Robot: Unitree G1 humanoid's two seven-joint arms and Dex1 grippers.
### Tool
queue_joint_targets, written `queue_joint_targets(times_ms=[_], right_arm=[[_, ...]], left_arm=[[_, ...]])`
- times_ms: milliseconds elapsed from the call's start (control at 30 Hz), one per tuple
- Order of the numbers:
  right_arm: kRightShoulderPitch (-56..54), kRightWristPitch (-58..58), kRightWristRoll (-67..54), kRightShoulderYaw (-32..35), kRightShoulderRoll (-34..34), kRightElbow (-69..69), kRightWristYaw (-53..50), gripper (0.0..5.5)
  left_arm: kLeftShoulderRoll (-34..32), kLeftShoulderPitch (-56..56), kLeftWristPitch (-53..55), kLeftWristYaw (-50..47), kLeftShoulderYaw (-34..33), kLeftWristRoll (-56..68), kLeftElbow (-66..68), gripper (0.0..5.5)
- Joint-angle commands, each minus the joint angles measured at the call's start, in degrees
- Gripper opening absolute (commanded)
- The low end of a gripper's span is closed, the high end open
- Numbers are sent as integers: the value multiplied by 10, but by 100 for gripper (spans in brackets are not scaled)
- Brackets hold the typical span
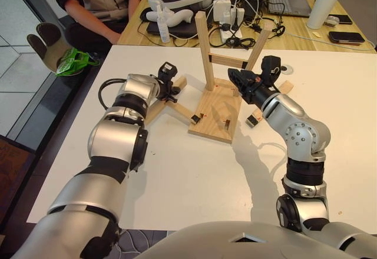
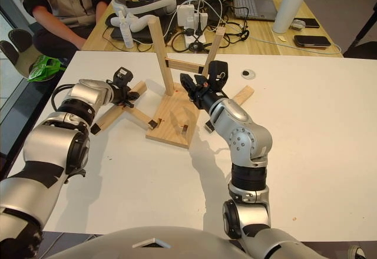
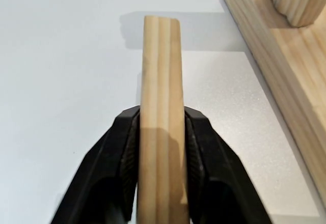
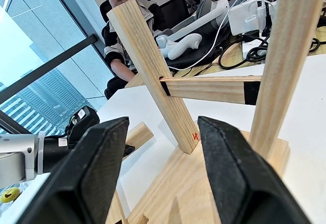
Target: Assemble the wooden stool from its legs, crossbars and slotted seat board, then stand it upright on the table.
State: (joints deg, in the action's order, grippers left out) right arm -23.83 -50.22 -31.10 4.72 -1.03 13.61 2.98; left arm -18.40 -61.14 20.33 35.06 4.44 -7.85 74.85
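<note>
Part-built stool on white worktop; left pincer clamped on a loose leg, right pincer apart.
Head views: slotted seat board (image 1: 215, 120) lies flat toward the far edge of the worktop (image 1: 177, 182), with 2 upright legs (image 1: 204, 50) standing on it, joined by 1 crossbar (image 1: 227, 62). Left pincer (image 1: 171, 88) grips a loose leg (image 2: 111, 118) lying on the worktop just left of the board. Right pincer (image 1: 240, 82) is near the upright legs, at crossbar height. Left wrist view: both fingers (image 3: 122, 142) pressed on the loose leg's sides, board edge just beside. Right wrist view: fingers (image 4: 91, 173) wide apart, touching nothing, upright legs and crossbar beyond.
</note>
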Motion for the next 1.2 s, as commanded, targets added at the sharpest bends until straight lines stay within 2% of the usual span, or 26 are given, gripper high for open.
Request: queue_joint_targets(times_ms=[33, 200, 333, 500, 567, 633, 733, 967, 1200], right_arm=[[-3, -9, 1, 1, 4, 0, -1, 253], [0, -12, -1, 2, 10, 4, 4, 253], [-7, -10, -5, 11, 22, -3, 14, 253], [-35, -12, -56, 54, 52, -19, 70, 253], [-54, -21, -117, 92, 59, -25, 109, 287], [-76, -40, -198, 144, 63, -45, 131, 317], [-94, -83, -292, 170, 84, -63, 164, 356], [-142, -123, -392, 150, 91, -95, 191, 356], [-157, -122, -424, 143, 109, -106, 206, 356]], left_arm=[[-21, -8, 1, 3, -17, 11, -13, 104], [-71, 1, 15, 35, -55, 46, -45, 104], [-119, 33, 56, 87, -81, 83, -136, 104], [-168, 147, 191, 172, -132, 190, -426, 104], [-170, 183, 236, 199, -172, 257, -516, 104], [-160, 211, 287, 208, -205, 325, -603, 104], [-122, 213, 359, 183, -225, 412, -702, 104], [-4, 163, 432, 107, -190, 541, -802, 104], [12, 174, 450, 88, -162, 593, -830, 104]])
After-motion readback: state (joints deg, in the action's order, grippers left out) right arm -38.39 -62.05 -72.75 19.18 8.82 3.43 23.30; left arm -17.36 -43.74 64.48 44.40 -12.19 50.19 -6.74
